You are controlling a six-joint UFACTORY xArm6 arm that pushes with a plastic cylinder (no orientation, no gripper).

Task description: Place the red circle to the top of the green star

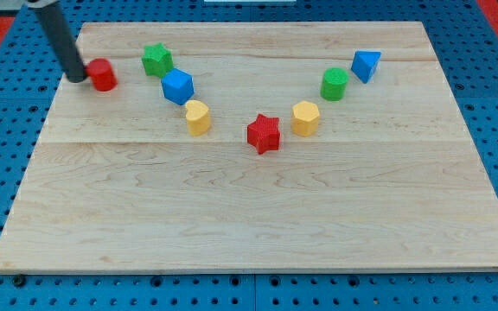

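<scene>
Pincer: none on this arm, so no open or closed state to tell; dark rod only. Tip (78, 79) touching left side of red circle (103, 75), near board's (232, 216) top-left corner. Green star (156, 60) just right of circle, slightly higher; blue block (178, 86) below star. Judgement: circle must go above star. Shift tip under circle, push up first, then right along top edge. Risk: straight rightward push drives circle into star.

We have one view, raised beyond the bottom edge of the pale wooden worktop (258, 225), looking obliquely down across all four corners.
</scene>
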